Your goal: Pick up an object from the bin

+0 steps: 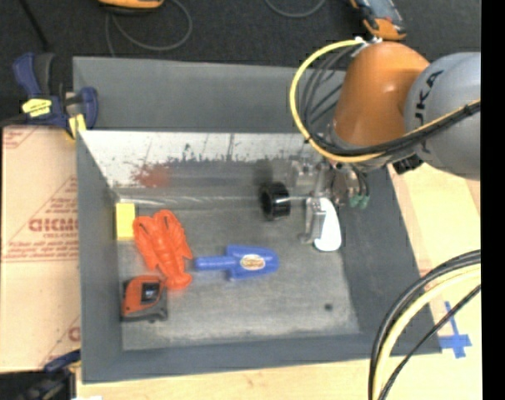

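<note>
Hanging over the right part of the grey bin [194, 152], the gripper [317, 223] points down from the arm [452, 115], which comes in from the right. I cannot tell if the gripper is wide or narrow, and I see a thing with a black round end held in it.

Just beside the gripper, on its left, is the black round end of the held thing, joined to it by a metal rod. A bit further off, toward the middle of the bin floor, lies a blue tool [236, 262] with a round label. Well apart, on the left side, are an orange toy [162, 248], a yellow block [124, 221] and an orange and black tape measure [144, 298].

I think the thing is already grasped. The gripper seems to have closed on it, low in the bin, with everything else lying on the floor.

For the next move, the gripper needs to lift the held thing out of the bin.
</note>
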`<action>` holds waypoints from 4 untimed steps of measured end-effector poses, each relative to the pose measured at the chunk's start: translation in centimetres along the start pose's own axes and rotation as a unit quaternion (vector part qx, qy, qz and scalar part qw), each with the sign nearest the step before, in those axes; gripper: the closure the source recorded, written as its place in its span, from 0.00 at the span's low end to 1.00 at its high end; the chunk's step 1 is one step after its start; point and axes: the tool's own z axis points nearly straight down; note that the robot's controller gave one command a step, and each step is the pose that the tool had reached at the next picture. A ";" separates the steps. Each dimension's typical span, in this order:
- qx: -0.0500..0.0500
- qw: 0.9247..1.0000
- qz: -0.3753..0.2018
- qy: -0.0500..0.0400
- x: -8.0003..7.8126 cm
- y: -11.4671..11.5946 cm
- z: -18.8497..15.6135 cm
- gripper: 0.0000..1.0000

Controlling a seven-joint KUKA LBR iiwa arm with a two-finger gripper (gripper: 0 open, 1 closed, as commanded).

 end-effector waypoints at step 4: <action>-0.001 0.999 -0.047 -0.005 1.9 10.1 6.1 0.00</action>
